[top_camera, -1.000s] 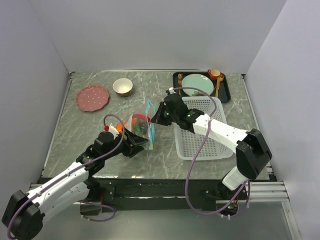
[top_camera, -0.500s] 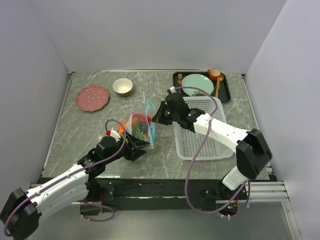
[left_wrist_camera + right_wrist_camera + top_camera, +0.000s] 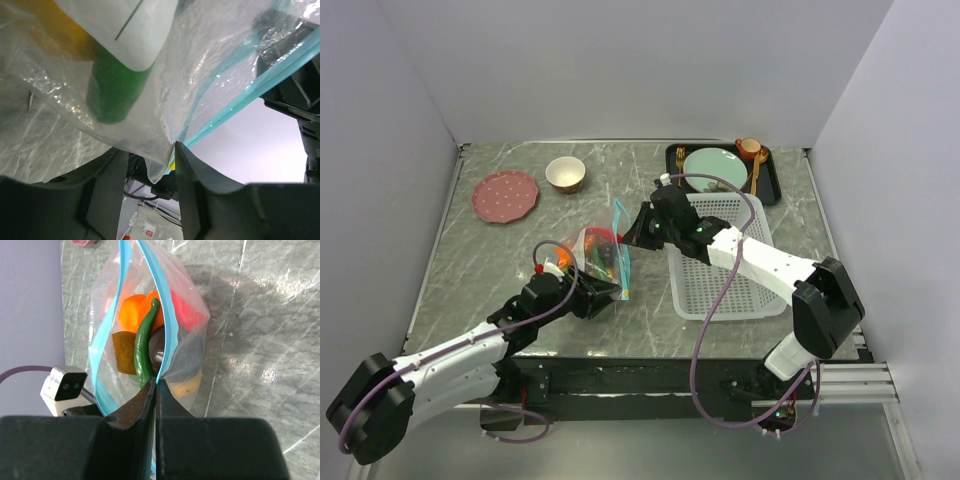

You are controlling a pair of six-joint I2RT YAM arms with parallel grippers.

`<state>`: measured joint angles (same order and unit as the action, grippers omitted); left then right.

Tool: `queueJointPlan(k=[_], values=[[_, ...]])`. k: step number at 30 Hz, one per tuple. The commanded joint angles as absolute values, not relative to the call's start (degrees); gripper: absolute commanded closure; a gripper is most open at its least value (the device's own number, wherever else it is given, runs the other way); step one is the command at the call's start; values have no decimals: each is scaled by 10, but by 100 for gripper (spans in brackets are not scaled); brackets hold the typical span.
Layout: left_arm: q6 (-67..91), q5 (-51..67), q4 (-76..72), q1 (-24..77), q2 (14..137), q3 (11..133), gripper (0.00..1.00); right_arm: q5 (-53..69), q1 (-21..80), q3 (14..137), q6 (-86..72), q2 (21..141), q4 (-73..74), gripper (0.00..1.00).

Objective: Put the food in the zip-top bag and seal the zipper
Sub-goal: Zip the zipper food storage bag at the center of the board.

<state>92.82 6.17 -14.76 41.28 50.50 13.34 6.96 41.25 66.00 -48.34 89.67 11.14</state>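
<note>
The zip-top bag stands on the table with its mouth open; in it I see an orange, a long green pepper, a dark round fruit, a yellow-brown piece and a red piece. My right gripper is shut on one side of the teal zipper, holding the mouth up. My left gripper is open below the bag, its jaws either side of the hanging corner. One left finger touches the zipper strip. A green fruit presses against the plastic.
A white mesh basket stands just right of the bag, under my right arm. Behind it is a black tray with a teal plate and an orange cup. A pink plate and a small bowl are at the back left.
My left gripper has stayed at the bag's near lower corner and its jaws have narrowed around that corner. The right gripper has kept its hold on the zipper.
</note>
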Motion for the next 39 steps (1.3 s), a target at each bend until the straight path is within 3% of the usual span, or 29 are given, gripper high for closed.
queueJointPlan(k=[1,19,22,23,26,29,33,39], values=[[939,46,-202,415,500,134,55,74,410,667,-483,862,99,94],[901,24,-109,411,465,169,98,74,409,644,-478,857,102,94],[893,21,-96,408,461,176,99,58,410,644,-471,850,126,77],[891,20,-94,407,459,178,99,49,410,641,-466,836,132,58],[879,16,-88,404,454,183,99,10,409,613,-463,785,158,35],[867,21,-90,399,452,186,99,22,396,578,-476,728,178,27],[860,31,-98,391,454,186,99,110,397,520,-490,674,123,30],[860,59,-121,380,469,188,99,210,431,469,-495,698,67,45]])
